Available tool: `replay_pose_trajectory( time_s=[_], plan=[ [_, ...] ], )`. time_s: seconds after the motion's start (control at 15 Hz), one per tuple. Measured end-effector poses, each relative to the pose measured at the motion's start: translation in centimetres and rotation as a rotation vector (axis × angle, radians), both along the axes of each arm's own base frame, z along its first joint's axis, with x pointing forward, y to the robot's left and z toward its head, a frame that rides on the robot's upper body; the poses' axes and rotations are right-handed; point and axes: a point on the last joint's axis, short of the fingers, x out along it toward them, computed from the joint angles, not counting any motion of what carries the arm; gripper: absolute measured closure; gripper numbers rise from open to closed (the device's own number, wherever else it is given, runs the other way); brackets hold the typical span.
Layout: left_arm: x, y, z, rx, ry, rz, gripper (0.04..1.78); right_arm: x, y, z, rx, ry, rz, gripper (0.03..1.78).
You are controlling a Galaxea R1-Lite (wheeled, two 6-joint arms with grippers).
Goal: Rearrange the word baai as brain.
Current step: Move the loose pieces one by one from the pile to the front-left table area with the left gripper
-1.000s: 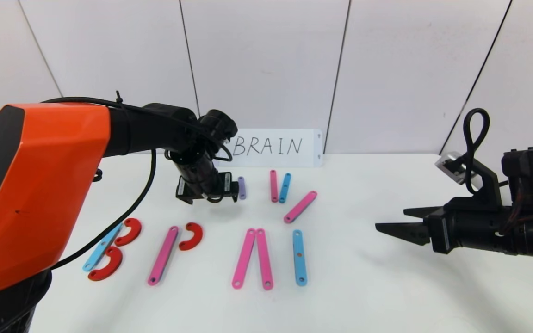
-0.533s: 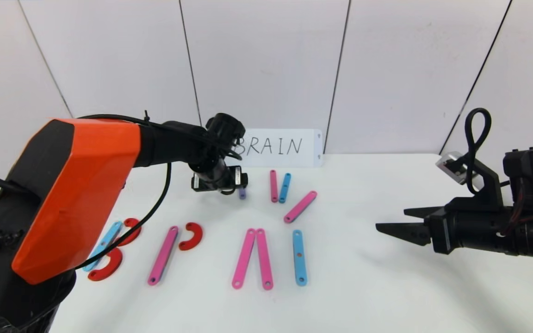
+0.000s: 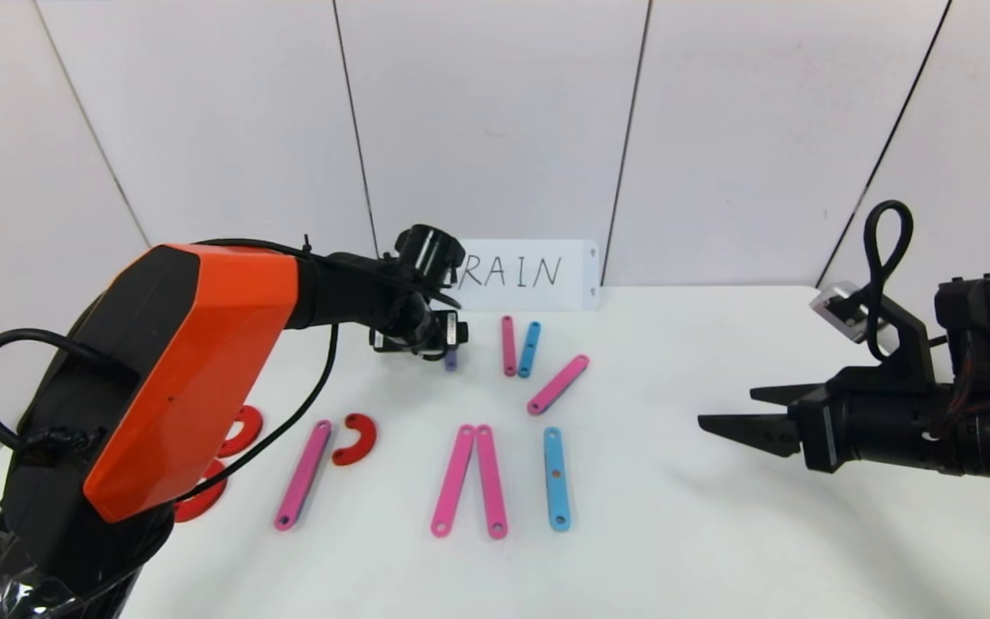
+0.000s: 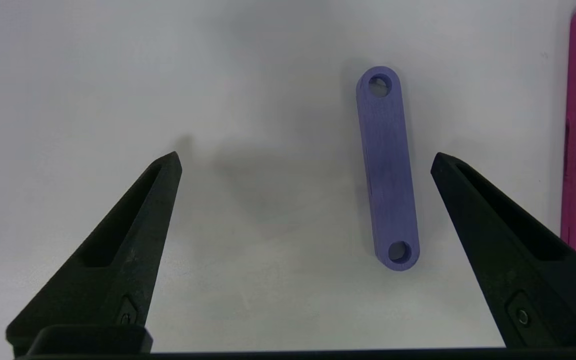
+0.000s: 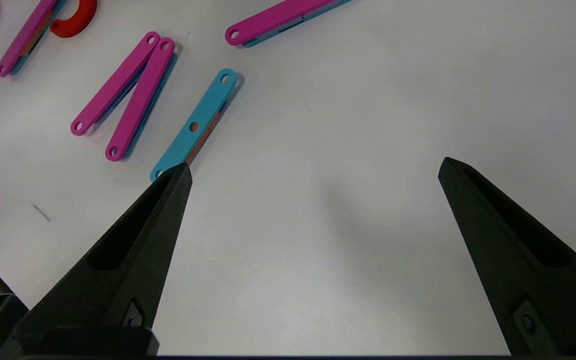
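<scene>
flat purple bar (image 4: 388, 170) (a small hole at each end)

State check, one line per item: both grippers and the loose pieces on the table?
left gripper: open, above the purple bar, holding nothing.
purple bar: flat on the table, between the open fingers, untouched.
right gripper: open, empty, off to the right side above the table.
blue bar: flat, upright stroke right of the pink pair.
pink pair: flat, joined at top, spread below.
white card: upright at the back, partly hidden.
</scene>
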Motion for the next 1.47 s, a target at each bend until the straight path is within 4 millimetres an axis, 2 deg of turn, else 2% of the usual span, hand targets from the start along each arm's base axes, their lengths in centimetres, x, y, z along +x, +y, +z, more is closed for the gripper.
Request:
replay_pose_trajectory(
  time_s=[0.53,0.67,0.87,1.13,1.27,1.33,1.47],
  plan=[
    [0.3,-0.8,-1.3,0.019,-0.006,-0.022,0.07,0.0,0.0,0.0,0.000,0.001,0.000,0.08],
    [0.4,-0.8,-1.5,0.020,-0.004,-0.021,0.14,0.0,0.0,0.0,-0.001,0.001,0.000,0.08],
    [0.4,-0.8,-1.6,0.021,-0.002,-0.020,0.44,0.0,0.0,0.0,-0.001,0.001,0.000,0.08],
    [0.4,-0.8,-1.6,0.022,-0.001,-0.021,1.15,0.0,0.0,0.0,-0.001,0.001,0.000,0.08],
    [0.3,-0.8,-1.6,0.022,0.002,-0.019,1.44,-0.1,0.0,0.0,0.000,0.001,0.000,0.08],
    [0.3,-0.8,-1.6,0.022,0.002,-0.020,1.53,-0.1,0.0,0.0,-0.001,0.001,0.000,0.08],
    [0.2,-0.9,-1.6,0.021,0.007,-0.021,1.55,-0.1,0.0,0.0,0.000,0.001,0.000,0.08]
  ],
)
